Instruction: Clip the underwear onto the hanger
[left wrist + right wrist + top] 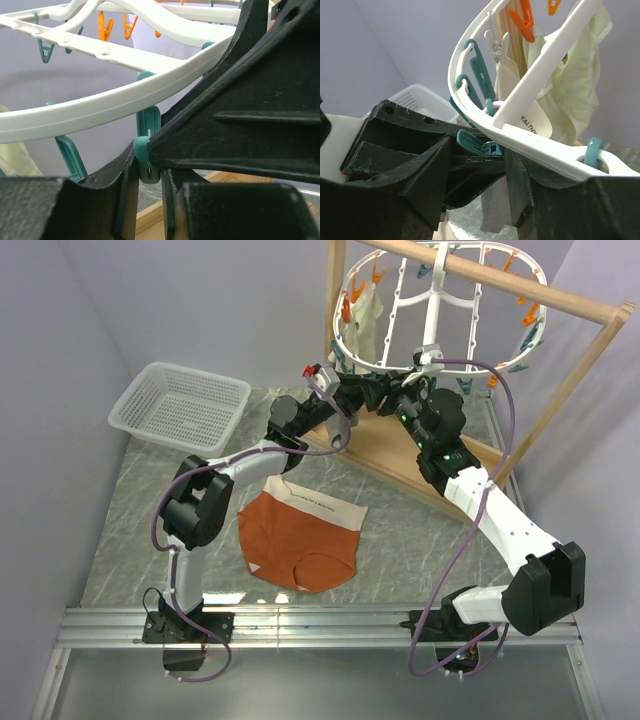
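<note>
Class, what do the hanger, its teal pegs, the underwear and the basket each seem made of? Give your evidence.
The hanger: likely moulded plastic, white, smooth, slightly glossy. The teal peg: plastic too, uniform colour, soft sheen. The underwear: rust-orange fabric, matt, lying limp and flat. The basket: probably thin white plastic, open mesh walls.

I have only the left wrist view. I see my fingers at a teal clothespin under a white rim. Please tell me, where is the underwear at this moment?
Observer: The underwear lies flat in the middle of the table; no gripper holds it.
Operator: And the big black part on my right side?
Observer: That is the right gripper, next to the teal clothespin that the left gripper pinches at the near rim of the hanger.
Operator: Is there some container on the table?
Observer: Yes, a white basket stands at its far left corner.
</note>
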You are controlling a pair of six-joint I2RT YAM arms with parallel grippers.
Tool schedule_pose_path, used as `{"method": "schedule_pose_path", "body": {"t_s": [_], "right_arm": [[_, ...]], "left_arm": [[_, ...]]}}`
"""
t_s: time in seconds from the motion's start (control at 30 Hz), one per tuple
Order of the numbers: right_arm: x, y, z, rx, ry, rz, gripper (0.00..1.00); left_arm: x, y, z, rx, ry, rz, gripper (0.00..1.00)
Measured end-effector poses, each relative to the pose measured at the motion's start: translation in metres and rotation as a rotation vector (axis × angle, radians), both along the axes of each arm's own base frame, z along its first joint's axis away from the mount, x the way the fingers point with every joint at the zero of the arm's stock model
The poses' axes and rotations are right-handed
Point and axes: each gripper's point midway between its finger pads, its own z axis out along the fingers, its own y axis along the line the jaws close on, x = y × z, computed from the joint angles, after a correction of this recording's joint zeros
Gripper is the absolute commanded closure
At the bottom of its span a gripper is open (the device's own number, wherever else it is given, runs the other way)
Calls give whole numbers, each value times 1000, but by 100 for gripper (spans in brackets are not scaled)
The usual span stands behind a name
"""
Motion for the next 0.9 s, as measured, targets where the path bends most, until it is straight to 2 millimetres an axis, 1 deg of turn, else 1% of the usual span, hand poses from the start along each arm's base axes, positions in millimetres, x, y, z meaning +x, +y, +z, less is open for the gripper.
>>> {"method": "schedule_pose_path", "body": {"t_s": [0.07, 0.1, 0.13, 0.17, 0.23, 0.27, 0.37, 0.43, 0.53, 0.57, 0.6, 0.73, 0.77, 0.9], "right_arm": [[2, 0, -1, -7, 0, -13, 55], [4, -1, -2, -10, 1, -19, 63], [5, -2, -3, -16, 0, -23, 67], [6, -2, -1, -18, -4, -30, 74], [7, -4, 1, -26, -6, -42, 81], [7, -2, 2, -25, -6, -34, 87], [7, 3, 4, -32, -8, -24, 96], [8, 2, 6, -32, -10, -28, 99], [8, 3, 6, -33, -5, -24, 100], [8, 3, 6, -31, -4, -24, 100], [7, 3, 6, -29, -2, -23, 100], [7, 4, 8, -25, -1, -16, 100], [7, 4, 8, -24, -1, -16, 100], [6, 4, 8, -20, 1, -10, 100]], "left_arm": [[1, 0, -1, 7, -9, 8, 78], [2, 1, -1, 11, -12, 11, 77], [2, 1, -2, 13, -13, 15, 77], [4, 1, -3, 19, -11, 19, 76], [7, 3, -5, 28, -9, 31, 74], [8, 4, -6, 32, -9, 32, 73], [5, 0, -10, 51, -14, 14, 64], [2, -2, -11, 61, -20, 1, 61], [-2, -6, -13, 74, -30, -9, 62], [-2, -6, -14, 77, -32, -7, 64], [-2, -6, -14, 78, -32, -6, 68], [2, -4, -15, 77, -23, 7, 74], [2, -4, -15, 77, -22, 8, 77], [3, -4, -15, 75, -15, 11, 82]]}}
